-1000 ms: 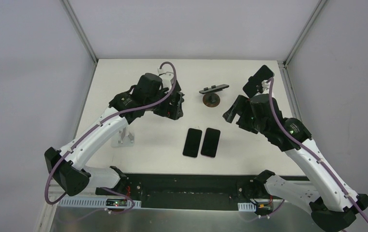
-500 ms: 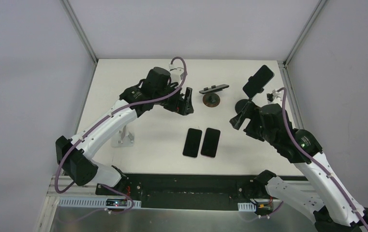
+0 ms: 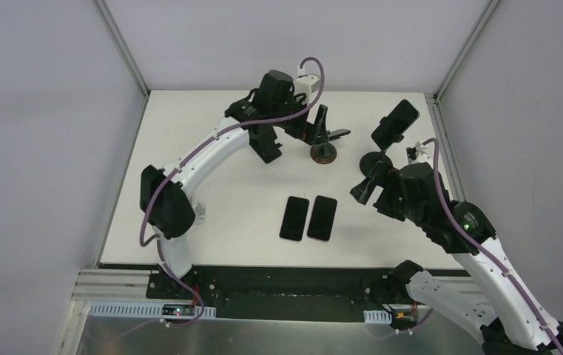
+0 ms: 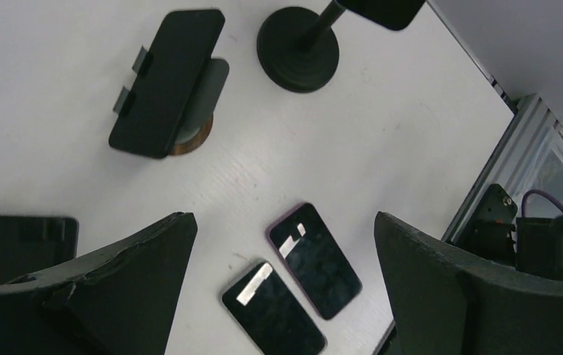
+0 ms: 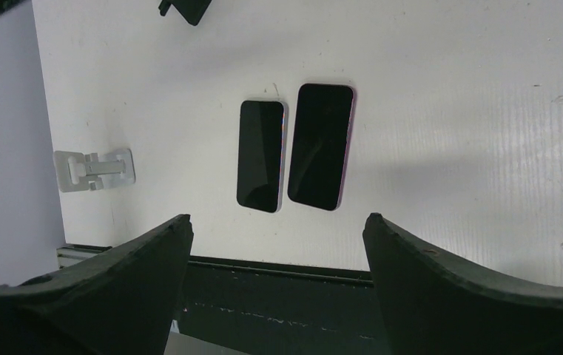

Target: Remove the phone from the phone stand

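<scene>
Black phone [image 4: 166, 80] on brown-based stand [image 4: 208, 95], beyond the left gripper [image 4: 281, 220], fingers spread, empty. Step: approach. Next: close in, pinch the phone's long edges, lift.

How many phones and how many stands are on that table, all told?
Phones: 5 (two lying flat, three on stands)
Stands: 4 (brown-based, two black, silver)
Total: 9
</scene>
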`<state>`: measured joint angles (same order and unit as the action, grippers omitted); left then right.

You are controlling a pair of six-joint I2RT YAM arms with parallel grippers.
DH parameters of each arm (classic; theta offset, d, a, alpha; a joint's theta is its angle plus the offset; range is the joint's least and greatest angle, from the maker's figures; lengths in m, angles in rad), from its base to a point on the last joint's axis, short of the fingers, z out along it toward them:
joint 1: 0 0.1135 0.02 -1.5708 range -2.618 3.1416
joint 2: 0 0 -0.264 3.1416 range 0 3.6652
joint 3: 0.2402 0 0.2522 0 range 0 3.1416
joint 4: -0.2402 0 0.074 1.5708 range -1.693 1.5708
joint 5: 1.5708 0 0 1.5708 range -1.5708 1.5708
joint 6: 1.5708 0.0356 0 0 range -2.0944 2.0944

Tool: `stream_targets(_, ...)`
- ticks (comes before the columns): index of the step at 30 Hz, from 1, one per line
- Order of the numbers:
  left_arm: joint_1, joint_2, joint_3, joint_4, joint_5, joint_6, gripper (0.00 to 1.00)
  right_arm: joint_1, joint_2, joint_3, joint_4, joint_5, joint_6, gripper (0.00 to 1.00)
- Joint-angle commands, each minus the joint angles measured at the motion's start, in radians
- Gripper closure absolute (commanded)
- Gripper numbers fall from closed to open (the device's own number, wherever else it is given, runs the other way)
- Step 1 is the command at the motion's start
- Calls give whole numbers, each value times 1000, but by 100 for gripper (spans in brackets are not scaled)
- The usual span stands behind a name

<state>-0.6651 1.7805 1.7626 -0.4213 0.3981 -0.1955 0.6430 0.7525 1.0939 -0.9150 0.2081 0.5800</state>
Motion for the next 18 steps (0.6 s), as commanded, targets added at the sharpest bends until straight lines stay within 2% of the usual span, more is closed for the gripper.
stream_targets(1, 32, 147, 198, 41, 86, 66, 4, -5, -35, 23, -62, -35, -11, 11)
stream_targets(7, 106, 359, 457, 44, 193, 17, 5, -5, -87, 27, -125, -35, 4, 11)
stream_targets(11, 134, 466, 566, 45, 223, 13, 4, -4, -106, 40, -154, -36, -1, 11)
stream_targets(18, 167, 559, 581, 53, 248, 2, 4, -5, -100, 64, -176, -58, -13, 11)
